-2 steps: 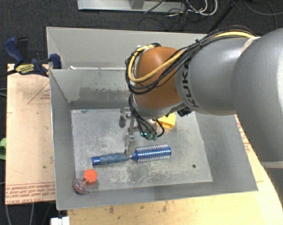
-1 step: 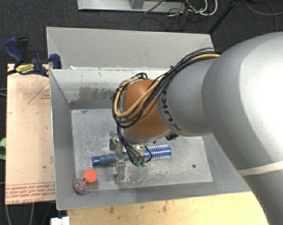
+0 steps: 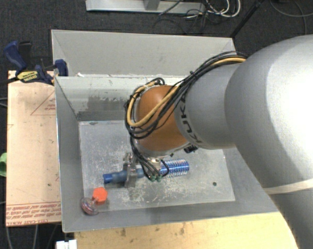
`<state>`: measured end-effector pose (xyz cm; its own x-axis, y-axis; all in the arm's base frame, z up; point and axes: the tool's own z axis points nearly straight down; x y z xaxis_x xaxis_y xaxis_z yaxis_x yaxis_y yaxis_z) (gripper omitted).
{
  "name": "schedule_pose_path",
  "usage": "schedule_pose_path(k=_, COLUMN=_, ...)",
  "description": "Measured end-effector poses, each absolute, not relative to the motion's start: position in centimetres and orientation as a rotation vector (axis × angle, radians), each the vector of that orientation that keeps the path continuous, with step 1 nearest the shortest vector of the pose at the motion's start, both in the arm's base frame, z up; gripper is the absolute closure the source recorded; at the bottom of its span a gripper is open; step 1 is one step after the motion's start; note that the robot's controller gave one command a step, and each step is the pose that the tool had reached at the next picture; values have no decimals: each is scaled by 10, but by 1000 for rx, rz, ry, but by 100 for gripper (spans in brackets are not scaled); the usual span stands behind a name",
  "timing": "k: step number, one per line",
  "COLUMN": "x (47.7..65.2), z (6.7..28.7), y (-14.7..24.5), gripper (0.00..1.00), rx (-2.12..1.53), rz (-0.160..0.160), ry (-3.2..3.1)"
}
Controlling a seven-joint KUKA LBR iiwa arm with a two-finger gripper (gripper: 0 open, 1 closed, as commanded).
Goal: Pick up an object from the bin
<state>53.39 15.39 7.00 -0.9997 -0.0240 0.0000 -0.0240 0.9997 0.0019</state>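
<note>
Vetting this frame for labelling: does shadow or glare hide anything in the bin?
Camera view: even light, no harsh glare on the bin floor; the gripper, not shadow, covers part of the blue tube; the orange-capped thing shows plainly.

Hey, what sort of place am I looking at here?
Probably a robotics lab: a big grey robot arm reaches into a metal bin holding a few small things, with loose cables on the dark carpet.

Ridged blue piece (image 3: 177, 167) partly under arm (image 3: 239, 102)

Bin (image 3: 213, 191) holds blue peg (image 3: 111, 178), blue ribbed cylinder (image 3: 176, 167), orange-topped piece (image 3: 94, 199).
</note>
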Motion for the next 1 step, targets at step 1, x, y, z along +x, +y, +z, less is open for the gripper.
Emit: schedule_pose_path(k=1, x=527, z=247, y=186, gripper=100, rx=-67, rz=7, ry=3131)
